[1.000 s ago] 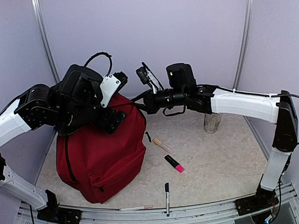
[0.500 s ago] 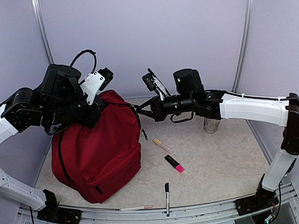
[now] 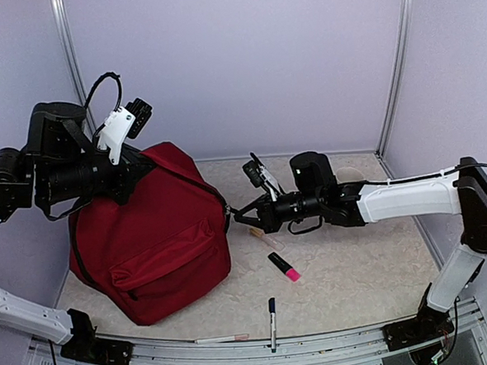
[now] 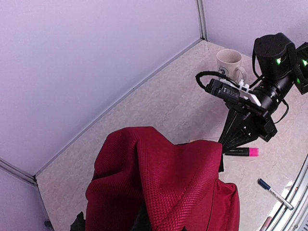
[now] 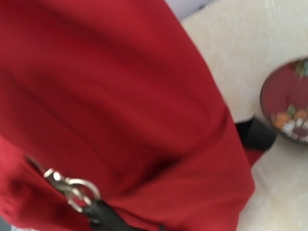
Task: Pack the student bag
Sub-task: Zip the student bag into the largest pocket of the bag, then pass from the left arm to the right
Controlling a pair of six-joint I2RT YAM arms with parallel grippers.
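Red fabric of the student bag [image 3: 156, 237], pinched by the left gripper [image 3: 141, 167], should be held taut while the right gripper [image 3: 242, 217], fingers pressed together at the zipper pull [image 5: 72, 190], draws steadily.

No words, labels or numbers are legible — anywhere.

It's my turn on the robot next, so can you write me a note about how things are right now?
Left tool: shut on the top of the student bag, holding the fabric up.
Right tool: shut, seemingly pinching the black zipper pull at the bag's right side.
Done: nothing visibly packed.
Left: pink highlighter, beige tube, blue pen and pale pen lie on the table beside the bag, waiting to go in.
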